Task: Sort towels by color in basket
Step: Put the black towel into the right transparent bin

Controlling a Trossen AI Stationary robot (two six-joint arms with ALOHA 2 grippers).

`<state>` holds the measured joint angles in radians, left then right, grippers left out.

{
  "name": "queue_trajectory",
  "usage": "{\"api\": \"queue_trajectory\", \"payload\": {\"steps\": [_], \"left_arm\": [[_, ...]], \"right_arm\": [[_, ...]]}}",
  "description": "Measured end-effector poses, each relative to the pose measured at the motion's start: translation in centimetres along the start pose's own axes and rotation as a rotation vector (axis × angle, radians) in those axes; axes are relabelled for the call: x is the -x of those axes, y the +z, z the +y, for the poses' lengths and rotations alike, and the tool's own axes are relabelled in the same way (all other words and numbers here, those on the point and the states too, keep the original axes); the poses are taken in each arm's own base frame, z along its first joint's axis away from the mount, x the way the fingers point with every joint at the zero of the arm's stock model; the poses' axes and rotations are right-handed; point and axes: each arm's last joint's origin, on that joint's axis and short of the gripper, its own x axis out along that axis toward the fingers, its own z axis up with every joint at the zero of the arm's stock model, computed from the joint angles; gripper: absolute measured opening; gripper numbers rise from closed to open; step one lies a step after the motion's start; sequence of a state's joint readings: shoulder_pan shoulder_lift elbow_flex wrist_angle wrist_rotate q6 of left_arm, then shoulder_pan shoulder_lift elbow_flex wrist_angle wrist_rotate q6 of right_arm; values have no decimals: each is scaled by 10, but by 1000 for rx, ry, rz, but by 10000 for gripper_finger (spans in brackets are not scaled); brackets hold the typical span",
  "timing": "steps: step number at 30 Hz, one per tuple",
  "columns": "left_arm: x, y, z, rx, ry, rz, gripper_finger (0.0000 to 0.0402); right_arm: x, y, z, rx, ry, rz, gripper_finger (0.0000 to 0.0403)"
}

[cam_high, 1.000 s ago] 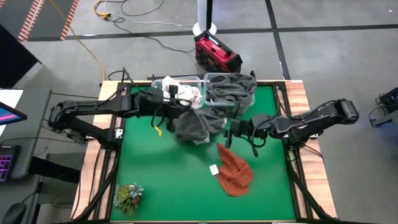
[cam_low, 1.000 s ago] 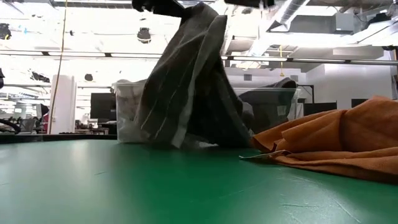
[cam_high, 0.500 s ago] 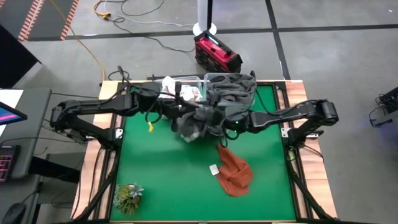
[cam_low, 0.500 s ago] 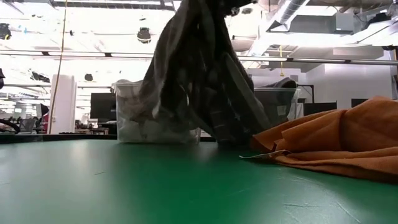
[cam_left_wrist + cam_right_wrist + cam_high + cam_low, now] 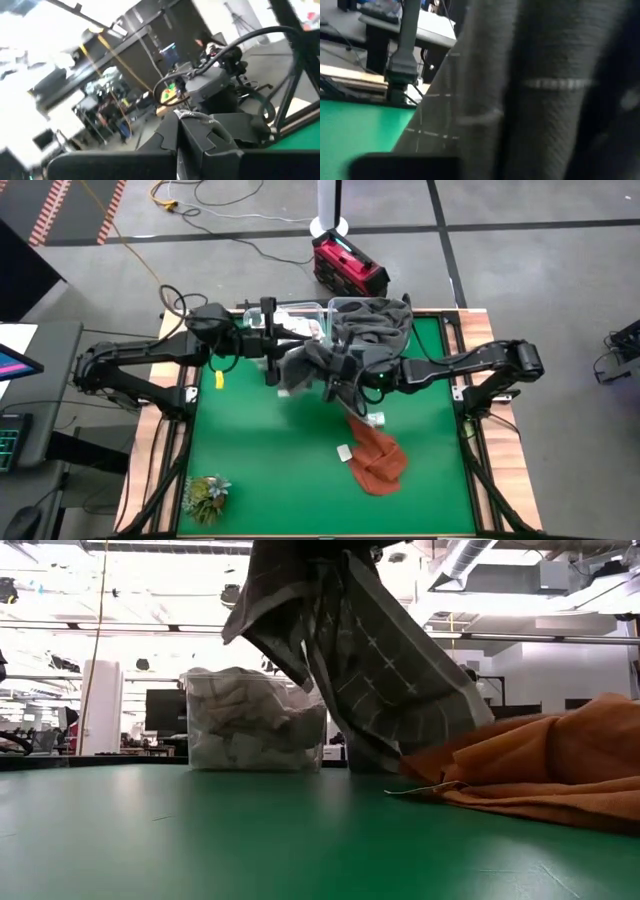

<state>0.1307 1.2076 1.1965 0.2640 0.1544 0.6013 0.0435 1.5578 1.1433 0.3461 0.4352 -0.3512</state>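
Note:
A dark grey towel with thin pale check lines [image 5: 308,366] hangs in the air between my two grippers, in front of the bins. In the low view this towel [image 5: 370,660] drops from the top edge, and its lower corner reaches down beside the rust orange towel [image 5: 540,765]. My left gripper [image 5: 273,360] is at the towel's left end, my right gripper [image 5: 343,380] at its right end. The left is shut, the right is still closing. The grey cloth [image 5: 545,85] fills the right wrist view. The orange towel [image 5: 378,458] lies crumpled on the mat. My left gripper holds the dark grey towel by its left end [image 5: 282,365], coming level from the table's left. The left wrist view shows shut fingers [image 5: 200,132] but no cloth, so layers and depth cannot be told. My right gripper holds the towel's right part [image 5: 335,375] from the table's right. The cloth itself hides the fingers. The towel sags between the two holds, and its low corner [image 5: 400,752] hangs near the mat.
Two clear bins stand at the far edge: one holds white towels [image 5: 300,328], the other dark grey towels [image 5: 372,322]. The white-towel bin [image 5: 255,725] shows in the low view. A small plant [image 5: 205,495] sits at the near left corner. A white tag [image 5: 344,452] lies by the orange towel.
My right gripper has moved toward the table's left, reached the dark grey towel and taken hold. My left gripper has risen. The towel has risen: its left side has lifted clear of the mat and it is spread between the grippers.

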Motion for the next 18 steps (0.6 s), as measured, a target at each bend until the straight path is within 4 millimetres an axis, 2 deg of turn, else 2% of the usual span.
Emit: {"api": "queue_trajectory", "payload": {"steps": [2,6,12,15,18], "left_arm": [[0,-2,1,61,41,39,2],[1,-7,0,114,43,105,39],[6,-11,5,151,153,207,152],[17,-6,10,118,242,279,202],[32,5,14,125,243,286,227]], "right_arm": [[0,-1,0,26,3,8,41],[5,1,-6,48,2,22,38],[21,8,-24,50,-4,71,38],[31,15,-40,56,-29,62,39],[44,29,-65,78,-104,-14,39]]}}
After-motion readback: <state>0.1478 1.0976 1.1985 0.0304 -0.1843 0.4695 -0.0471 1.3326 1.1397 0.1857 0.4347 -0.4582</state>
